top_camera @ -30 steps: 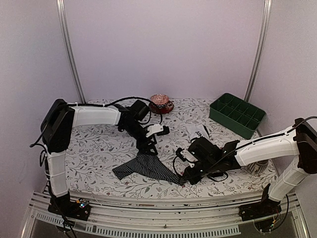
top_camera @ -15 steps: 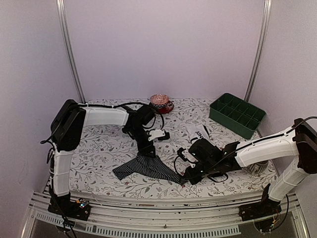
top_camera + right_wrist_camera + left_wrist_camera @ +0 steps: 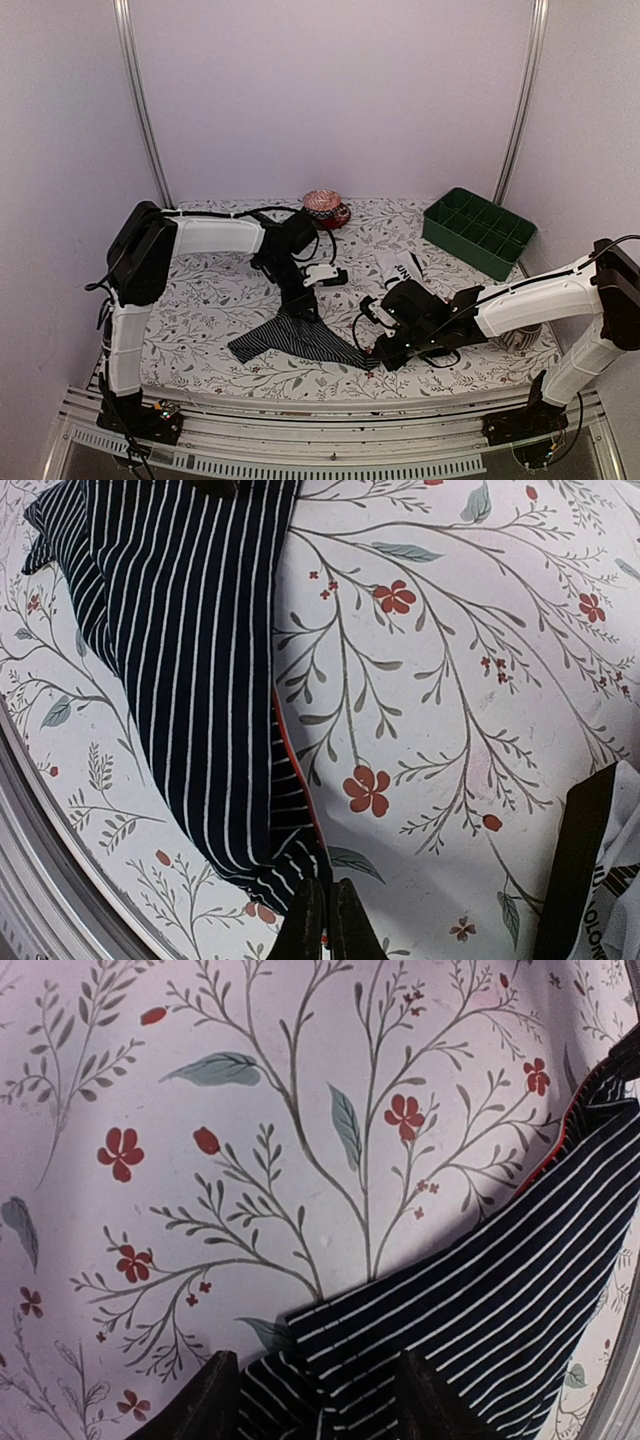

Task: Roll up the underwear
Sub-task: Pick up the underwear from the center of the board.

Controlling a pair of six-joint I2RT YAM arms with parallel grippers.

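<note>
L claw (image 3: 315,1368): fingers (image 3: 215,1400) apart, straddling far edge of black striped brief (image 3: 295,338). R claw (image 3: 322,892): tips together, pinching that brief's near-right corner. Brief lies flat on worktop (image 3: 200,290) betw. the 2 claws. Just behind R claw: white brief (image 3: 403,265); green tray (image 3: 478,232) further back-right.

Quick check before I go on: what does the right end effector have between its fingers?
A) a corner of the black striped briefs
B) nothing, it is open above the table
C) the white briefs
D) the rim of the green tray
A: in the right wrist view the right end effector is pinched shut on a corner of the black striped briefs, with the white briefs lying apart from it.
</note>
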